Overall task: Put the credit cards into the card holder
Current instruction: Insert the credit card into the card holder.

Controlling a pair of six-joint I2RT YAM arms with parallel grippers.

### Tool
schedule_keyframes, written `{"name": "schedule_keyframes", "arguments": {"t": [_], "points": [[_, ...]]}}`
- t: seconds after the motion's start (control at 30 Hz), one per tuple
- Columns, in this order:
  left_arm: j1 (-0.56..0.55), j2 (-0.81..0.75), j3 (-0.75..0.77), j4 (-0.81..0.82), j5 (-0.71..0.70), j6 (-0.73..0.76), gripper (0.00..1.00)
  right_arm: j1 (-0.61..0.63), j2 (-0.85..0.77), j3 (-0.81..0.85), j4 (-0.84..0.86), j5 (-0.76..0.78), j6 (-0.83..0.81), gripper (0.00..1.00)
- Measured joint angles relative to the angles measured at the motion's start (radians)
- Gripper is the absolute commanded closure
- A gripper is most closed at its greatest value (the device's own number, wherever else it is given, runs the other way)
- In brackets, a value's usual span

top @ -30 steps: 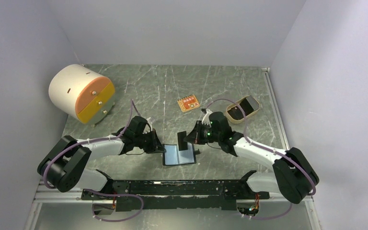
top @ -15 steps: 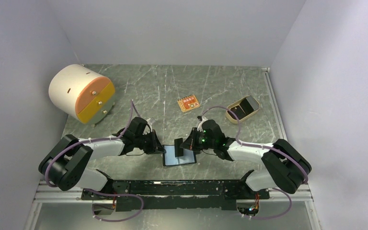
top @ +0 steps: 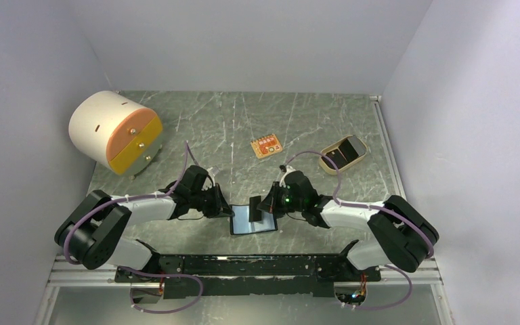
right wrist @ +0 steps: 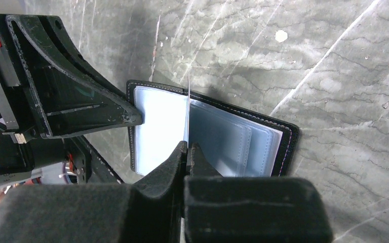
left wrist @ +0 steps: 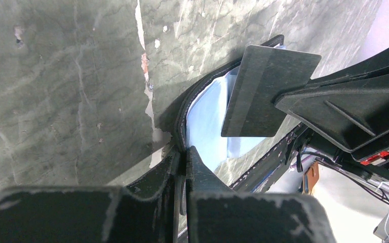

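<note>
Green marbled table (top: 244, 122): the left gripper (left wrist: 185, 152) is clamped on the left edge of the open wallet (top: 244, 221), near the arms. The right gripper (right wrist: 188, 147) pinches a grey card (left wrist: 268, 91) upright over its bluish pockets. Beyond lie an orange board (top: 266, 146) with markings too small to read, a tan tray (top: 342, 153) holding something dark, and a white drum (top: 114, 132).

card holder (left wrist: 205, 116): part-hidden by credit card (left wrist: 268, 91) | tray (top: 324, 161): contents unclear
</note>
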Motion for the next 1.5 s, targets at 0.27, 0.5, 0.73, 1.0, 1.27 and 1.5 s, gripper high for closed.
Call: {"name": "schedule_keyframes", "arguments": {"t": [0.27,0.5,0.73,1.0,1.27,1.5], "points": [[0.0,0.0,0.0,0.0,0.0,0.0,0.91,0.009,-0.005,0.0,-0.001,0.011,-0.01,1.0],[0.0,0.001,0.0,0.0,0.0,0.0,0.91,0.011,0.004,-0.032,0.047,-0.029,0.0,1.0],[0.001,0.004,0.0,-0.002,-0.001,0.005,0.91,0.012,0.033,-0.055,0.128,-0.07,0.043,1.0],[0.002,0.006,0.0,-0.002,-0.001,0.005,0.91,0.017,0.062,-0.093,0.202,-0.099,0.099,1.0],[0.002,0.006,0.0,-0.007,-0.003,0.005,0.91,0.02,0.048,-0.095,0.176,-0.097,0.108,1.0],[0.002,0.006,0.0,-0.008,-0.004,0.007,0.91,0.024,0.019,-0.098,0.149,-0.071,0.118,1.0]]}}
